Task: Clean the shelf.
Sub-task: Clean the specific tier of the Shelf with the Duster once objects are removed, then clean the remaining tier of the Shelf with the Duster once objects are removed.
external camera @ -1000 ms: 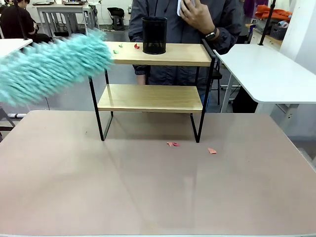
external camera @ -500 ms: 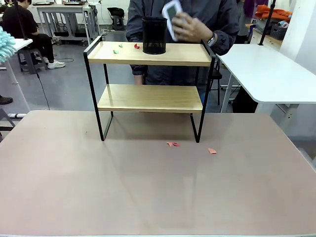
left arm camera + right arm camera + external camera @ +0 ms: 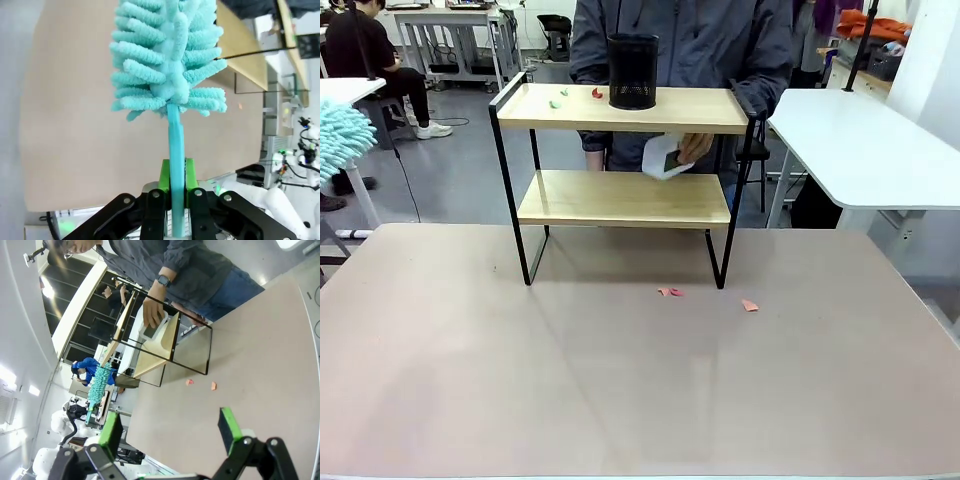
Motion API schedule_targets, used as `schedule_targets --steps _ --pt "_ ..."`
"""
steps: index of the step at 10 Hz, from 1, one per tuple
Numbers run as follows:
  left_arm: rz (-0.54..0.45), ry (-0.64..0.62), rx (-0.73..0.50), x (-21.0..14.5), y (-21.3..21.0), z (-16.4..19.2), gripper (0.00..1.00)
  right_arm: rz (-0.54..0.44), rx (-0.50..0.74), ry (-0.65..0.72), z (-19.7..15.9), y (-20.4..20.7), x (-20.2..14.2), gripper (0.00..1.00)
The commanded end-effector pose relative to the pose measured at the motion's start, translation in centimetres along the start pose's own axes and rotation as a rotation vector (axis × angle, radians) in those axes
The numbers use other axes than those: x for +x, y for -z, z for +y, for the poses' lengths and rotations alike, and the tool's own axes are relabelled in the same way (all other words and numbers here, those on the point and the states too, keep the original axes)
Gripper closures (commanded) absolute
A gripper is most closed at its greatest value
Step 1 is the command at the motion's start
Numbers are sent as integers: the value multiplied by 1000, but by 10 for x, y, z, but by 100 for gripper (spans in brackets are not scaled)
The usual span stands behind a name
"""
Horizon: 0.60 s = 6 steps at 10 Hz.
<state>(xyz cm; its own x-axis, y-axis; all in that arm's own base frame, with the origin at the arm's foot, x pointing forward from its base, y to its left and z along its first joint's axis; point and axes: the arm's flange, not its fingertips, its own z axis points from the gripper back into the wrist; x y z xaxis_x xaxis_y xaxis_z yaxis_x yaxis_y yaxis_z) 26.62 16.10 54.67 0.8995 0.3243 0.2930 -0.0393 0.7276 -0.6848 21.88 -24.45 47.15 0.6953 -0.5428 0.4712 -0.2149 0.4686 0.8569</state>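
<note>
**Shelf, two-tier: duster drawn off, top board not yet clear**

Item: shelf, two light wooden boards in a thin black frame on four legs. It stands upright at the far middle of the pinkish worktop, just before the person.

Change: a second ago the teal duster was a blur against the left end of the top board. It has since swung away and now hangs at the far left, well apart from the shelf. Over the same second the person's hand has dropped from chest height to behind the shelf, level with the gap between the boards. It holds a white object of unclear kind.

Meaning for the task: the pass appears to have left the top board as it was, so another stroke is likely needed.

Condition: a black mesh cup stands on the top board. Left of it lie small green and red scraps. The lower board looks bare. More red scraps lie on the worktop by the right front leg.

Tools: the left gripper has its fingers closed on the duster's handle, head pointing away. The right gripper has its fingers spread wide and holds nothing.
</note>
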Motion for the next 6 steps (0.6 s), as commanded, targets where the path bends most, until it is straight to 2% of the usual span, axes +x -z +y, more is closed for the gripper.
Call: schedule_targets --steps 1,6 --pt "-8 42 -26 -11 -18 1 88 -22 20 -27 1 1 3 0" --pt "-8 42 -26 -11 -18 1 88 -22 20 -27 1 1 3 0"
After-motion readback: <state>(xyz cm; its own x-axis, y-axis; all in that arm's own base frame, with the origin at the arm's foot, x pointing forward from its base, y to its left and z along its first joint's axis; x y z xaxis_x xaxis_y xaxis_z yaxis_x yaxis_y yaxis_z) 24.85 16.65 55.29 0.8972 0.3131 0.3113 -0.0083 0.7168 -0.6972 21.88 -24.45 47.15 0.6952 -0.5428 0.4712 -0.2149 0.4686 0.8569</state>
